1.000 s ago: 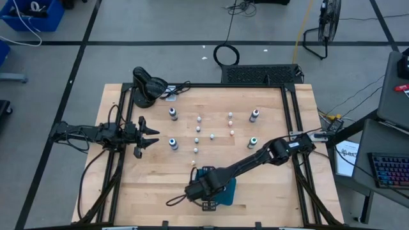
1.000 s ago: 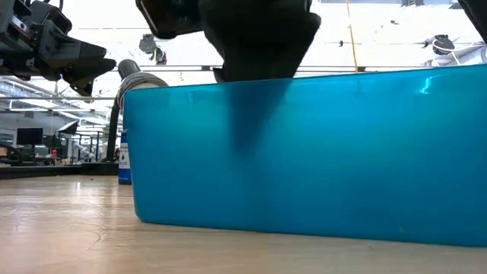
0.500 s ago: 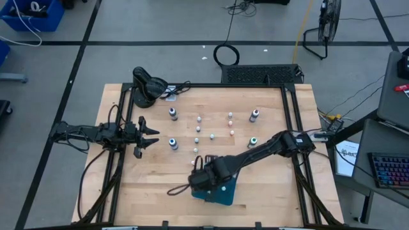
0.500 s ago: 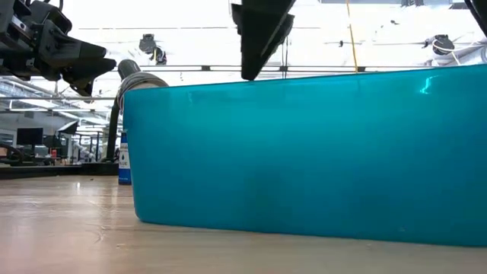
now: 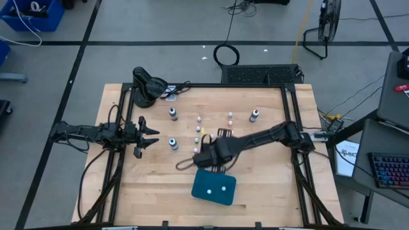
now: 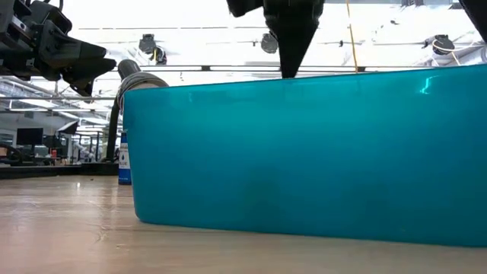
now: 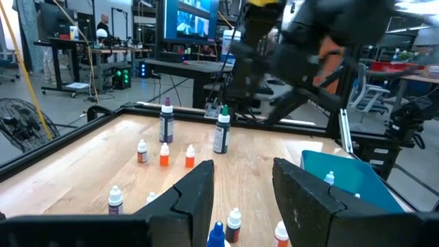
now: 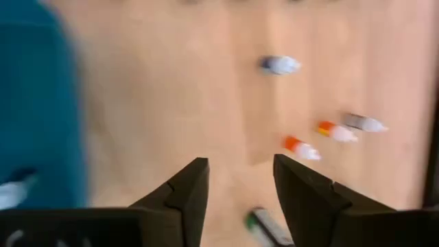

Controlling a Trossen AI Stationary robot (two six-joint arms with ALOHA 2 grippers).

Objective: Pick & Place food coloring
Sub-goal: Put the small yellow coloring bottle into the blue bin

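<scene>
Food coloring bottles [image 5: 199, 130] standing mid-desk [image 5: 268, 185], two upright in teal tray [image 5: 214, 187] lower center. Right hand [image 5: 206, 155] hovering open, empty, covering some bottles. Left hand [image 5: 148, 137] waiting left, fingers apart, empty.

Two bottles [image 5: 216, 190] in tray [image 5: 199, 193] — others [image 5: 198, 130] behind it.

Bright even overhead light; right wrist view motion-blurred
</scene>
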